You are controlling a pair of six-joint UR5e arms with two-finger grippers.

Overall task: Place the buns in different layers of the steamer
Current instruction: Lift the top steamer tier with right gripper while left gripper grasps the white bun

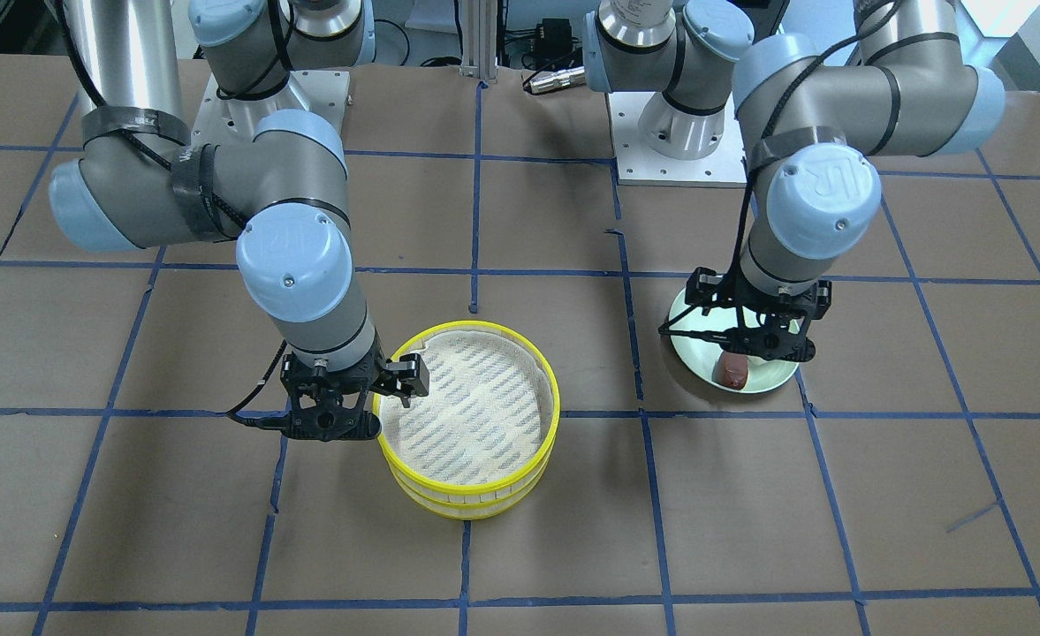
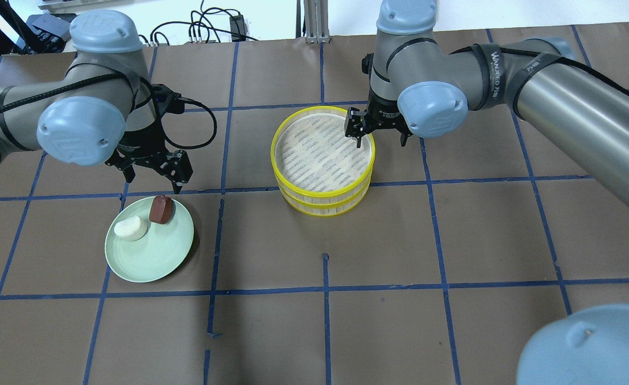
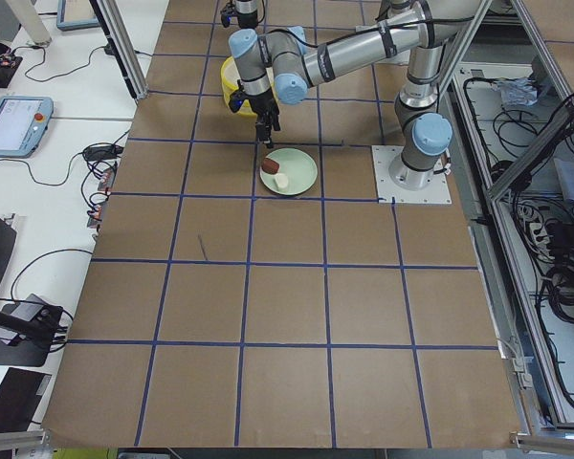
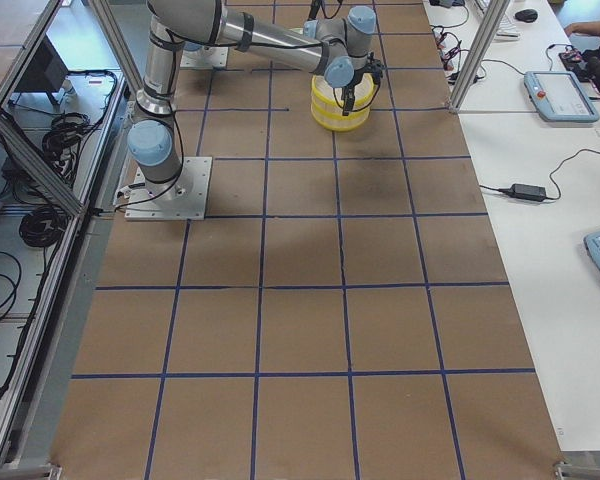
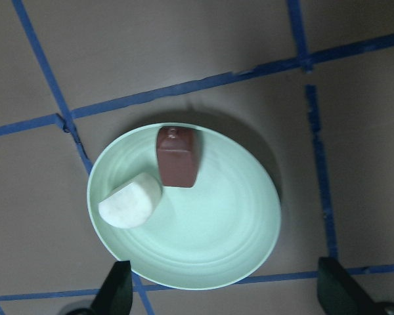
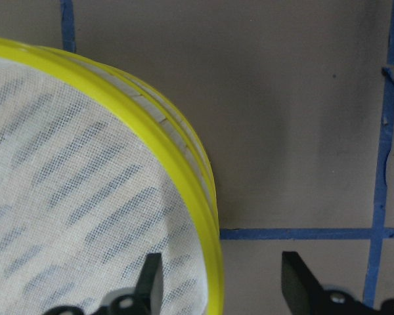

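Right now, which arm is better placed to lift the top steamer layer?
Likely right. The right end effector, open, straddles the rim of the top layer; the left end effector hovers over the plate.

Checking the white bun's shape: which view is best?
Left wrist view: the white bun shows large, unobstructed, on the green plate. Overhead shows it smaller, exterior left tiny; the left hand hides it from front; others miss it.

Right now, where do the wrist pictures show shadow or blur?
Left wrist view: green plate, white bun and brown bun crisp, shadow beside the plate, left claw's fingertips blurred at bottom edge. Right wrist view: top tray's yellow rim and cloth weave sharp, right claw's fingertips dark silhouettes.
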